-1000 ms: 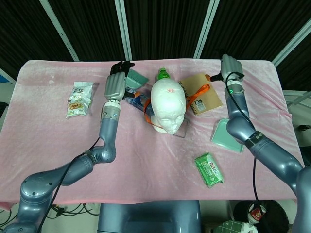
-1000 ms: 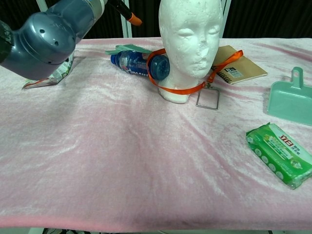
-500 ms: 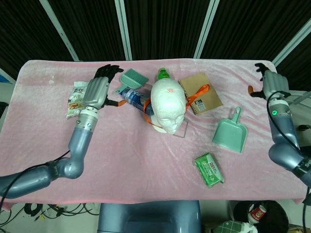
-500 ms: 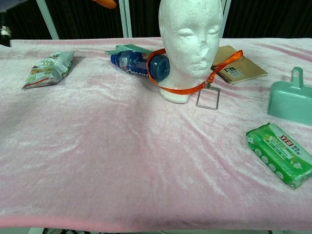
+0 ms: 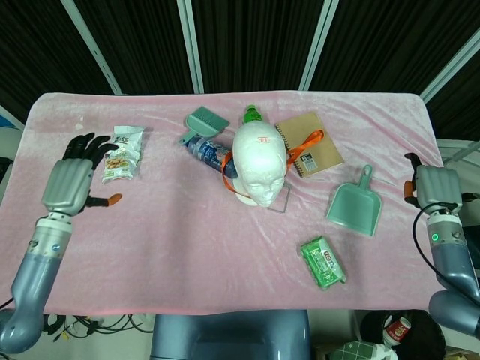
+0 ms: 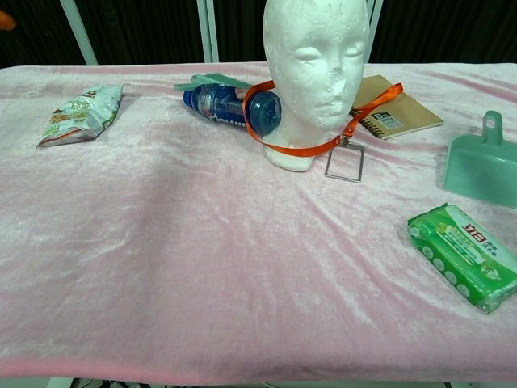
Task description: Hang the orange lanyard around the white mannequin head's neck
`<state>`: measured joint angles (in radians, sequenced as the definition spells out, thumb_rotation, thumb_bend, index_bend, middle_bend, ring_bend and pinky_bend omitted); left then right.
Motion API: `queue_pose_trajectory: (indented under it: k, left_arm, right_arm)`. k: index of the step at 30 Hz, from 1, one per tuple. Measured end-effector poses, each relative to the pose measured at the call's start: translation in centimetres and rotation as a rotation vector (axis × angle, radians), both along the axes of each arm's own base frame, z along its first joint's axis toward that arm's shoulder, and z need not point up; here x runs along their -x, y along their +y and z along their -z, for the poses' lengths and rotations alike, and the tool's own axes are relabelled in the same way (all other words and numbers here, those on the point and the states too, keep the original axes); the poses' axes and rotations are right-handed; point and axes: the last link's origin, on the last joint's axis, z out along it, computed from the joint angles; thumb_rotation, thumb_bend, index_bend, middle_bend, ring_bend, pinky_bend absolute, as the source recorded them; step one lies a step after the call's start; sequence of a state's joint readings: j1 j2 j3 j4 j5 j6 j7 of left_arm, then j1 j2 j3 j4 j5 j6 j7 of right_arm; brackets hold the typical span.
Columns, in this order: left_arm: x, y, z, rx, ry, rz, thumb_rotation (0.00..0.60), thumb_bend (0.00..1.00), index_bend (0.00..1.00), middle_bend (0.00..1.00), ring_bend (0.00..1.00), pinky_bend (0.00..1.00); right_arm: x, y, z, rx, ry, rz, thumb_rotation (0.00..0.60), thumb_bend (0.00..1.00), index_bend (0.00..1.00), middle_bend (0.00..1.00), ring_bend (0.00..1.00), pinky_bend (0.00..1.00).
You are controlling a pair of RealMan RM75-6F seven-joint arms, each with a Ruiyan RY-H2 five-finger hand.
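The white mannequin head (image 5: 257, 161) (image 6: 315, 65) stands upright mid-table. The orange lanyard (image 6: 300, 148) (image 5: 306, 145) loops around its neck, one strand trailing back over the notebook. A clear badge holder (image 6: 345, 164) hangs from it onto the cloth in front. My left hand (image 5: 73, 178) hovers over the table's left edge, fingers spread, holding nothing. My right hand (image 5: 433, 184) sits beyond the right edge, back facing up, its fingers partly hidden from me. Neither hand touches the lanyard, and neither hand's body shows in the chest view.
A blue bottle (image 6: 230, 106) lies against the head's left side, with a green brush (image 5: 204, 122) behind it. A snack bag (image 5: 122, 153), brown notebook (image 5: 313, 146), teal dustpan (image 5: 355, 206) and green wipes pack (image 5: 323, 262) lie on the pink cloth (image 5: 187, 240).
Both arms have drawn back from the mannequin: the left hand swung out to the left edge, the right hand down past the right edge. The lanyard has stayed around the neck.
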<state>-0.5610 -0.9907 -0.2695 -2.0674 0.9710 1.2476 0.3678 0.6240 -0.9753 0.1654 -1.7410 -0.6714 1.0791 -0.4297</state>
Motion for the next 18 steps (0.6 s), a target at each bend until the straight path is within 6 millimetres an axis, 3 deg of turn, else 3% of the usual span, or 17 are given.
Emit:
queue_pose_trajectory:
  k: [5, 9, 14, 18]
  left_arm:
    - [3.7, -4.5, -1.3, -0.015, 0.039, -0.068, 0.6, 0.09, 0.22, 0.12, 0.0, 0.0]
    - [6.0, -7.8, -1.7, -0.036, 0.063, -0.081, 0.6, 0.09, 0.22, 0.12, 0.0, 0.0]
    - [9.2, -11.7, -2.0, -0.082, 0.06, -0.111, 0.6, 0.09, 0.22, 0.12, 0.0, 0.0]
    - [11.0, -13.4, -1.9, -0.129, 0.02, -0.144, 0.6, 0.09, 0.22, 0.12, 0.0, 0.0]
  right_arm:
    - [-0.7, 3.1, 2.2, -0.064, -0.042, -0.008, 0.6, 0.71, 0.26, 0.92, 0.94, 0.84]
    - [-2.0, 5.6, 5.0, -0.152, -0.087, -0.039, 0.6, 0.75, 0.26, 0.96, 0.97, 0.87]
    - [-2.9, 6.8, 8.0, -0.247, -0.099, -0.044, 0.6, 0.77, 0.26, 0.97, 0.99, 0.89]
    - [-3.7, 7.1, 10.3, -0.302, -0.129, -0.05, 0.6, 0.78, 0.25, 0.98, 1.0, 0.89]
